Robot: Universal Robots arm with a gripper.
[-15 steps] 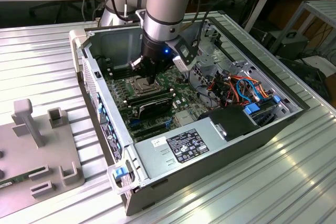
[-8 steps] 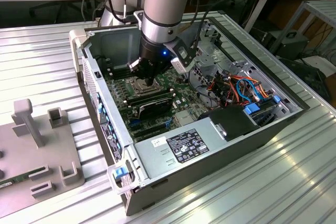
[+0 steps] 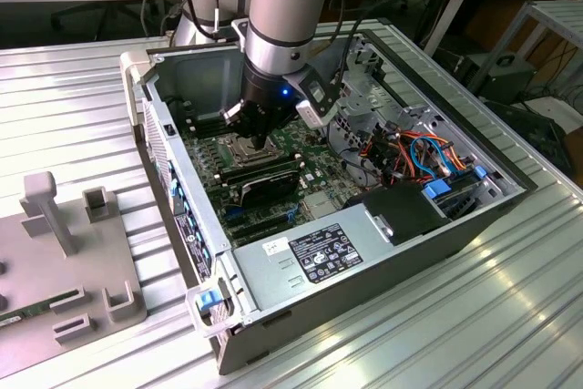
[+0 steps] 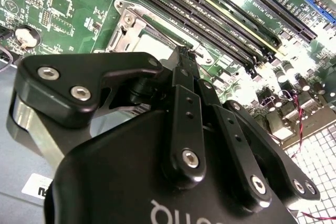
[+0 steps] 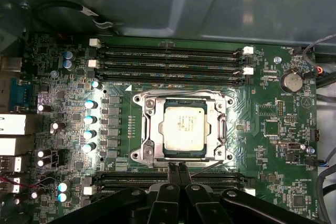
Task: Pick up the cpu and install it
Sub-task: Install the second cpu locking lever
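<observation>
Exterior view: the arm reaches steeply down into the open computer case [image 3: 182,225] on the ribbed tabletop [image 3: 82,97], its tool [image 3: 258,134] poised just above the socket [image 3: 244,148] on the motherboard [image 3: 310,148].

Second wrist view: the tool [image 4: 184,52] has its fingers [image 4: 185,72] pressed together, holding nothing, with the tips over the socket's [image 4: 137,36] metal frame.

First wrist view: the cpu [image 5: 184,127] lies flat inside the socket [image 5: 142,129], apparently seated, though full engagement cannot be confirmed. The closed tool [image 5: 178,167] sits just beside the socket's edge, apart from the cpu. Placement appears done; the retaining frame looks unlatched.
</observation>
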